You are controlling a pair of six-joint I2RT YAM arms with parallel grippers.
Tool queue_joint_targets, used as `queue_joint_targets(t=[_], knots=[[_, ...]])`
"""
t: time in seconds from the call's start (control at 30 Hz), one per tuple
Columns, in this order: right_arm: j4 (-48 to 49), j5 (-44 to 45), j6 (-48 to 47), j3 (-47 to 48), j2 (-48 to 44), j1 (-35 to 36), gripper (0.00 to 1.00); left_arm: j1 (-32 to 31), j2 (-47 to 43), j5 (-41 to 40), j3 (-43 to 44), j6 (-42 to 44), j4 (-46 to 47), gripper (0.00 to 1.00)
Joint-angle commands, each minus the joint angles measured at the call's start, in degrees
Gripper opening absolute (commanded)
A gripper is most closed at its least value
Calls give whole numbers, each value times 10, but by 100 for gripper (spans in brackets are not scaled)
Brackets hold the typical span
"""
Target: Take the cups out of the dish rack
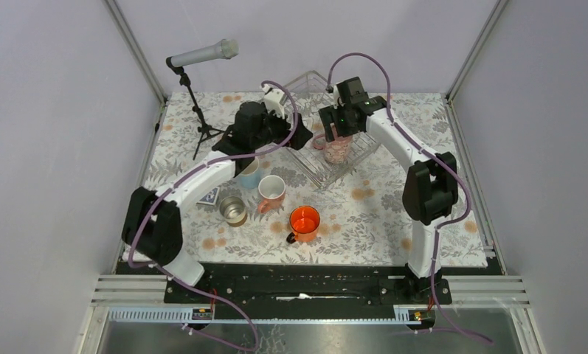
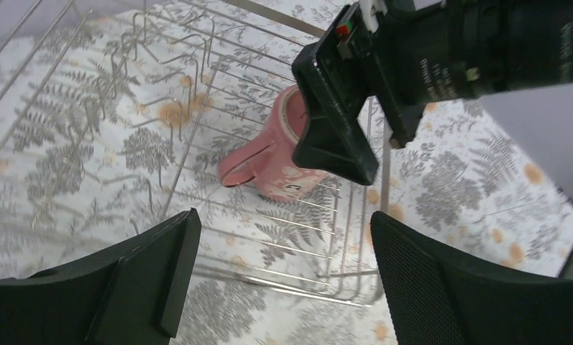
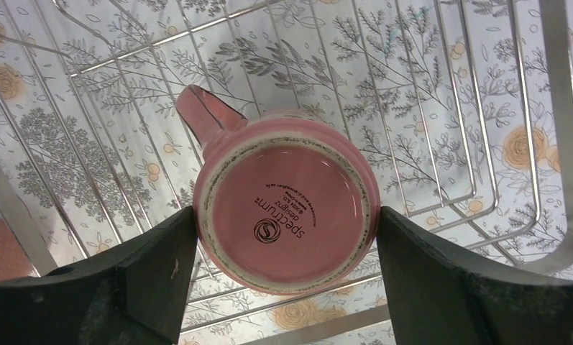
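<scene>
The dusty-pink mug (image 3: 287, 215) is bottom-up in the wire dish rack (image 3: 556, 144), handle to the upper left. My right gripper (image 3: 287, 237) is opening around it, one finger on each side of its base. From above, that gripper (image 1: 339, 136) is over the rack (image 1: 361, 151). The left wrist view shows the mug (image 2: 269, 162) tilted in the rack (image 2: 218, 72), under the right gripper's black fingers. My left gripper (image 2: 283, 244) is open and empty by the rack's near-left edge (image 1: 296, 139). The light blue mug (image 1: 248, 174), salmon-pink mug (image 1: 271, 191), steel cup (image 1: 233, 210) and orange mug (image 1: 304, 221) stand on the table.
A microphone on a tripod (image 1: 202, 55) stands at the back left. A small blue card (image 1: 210, 198) lies left of the steel cup. The flowered cloth (image 1: 364, 221) covers the table. Grey walls enclose the sides and back.
</scene>
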Motion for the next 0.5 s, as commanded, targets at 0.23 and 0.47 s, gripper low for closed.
queue_joint_targets(t=[0.23,0.47], knots=[[55,-57,-30,-40,-66,-9,100,16,112,189,17,248,169,91],[63,-68,-35,-44,-78,-14,100,30,195,270,90,305,103,91]])
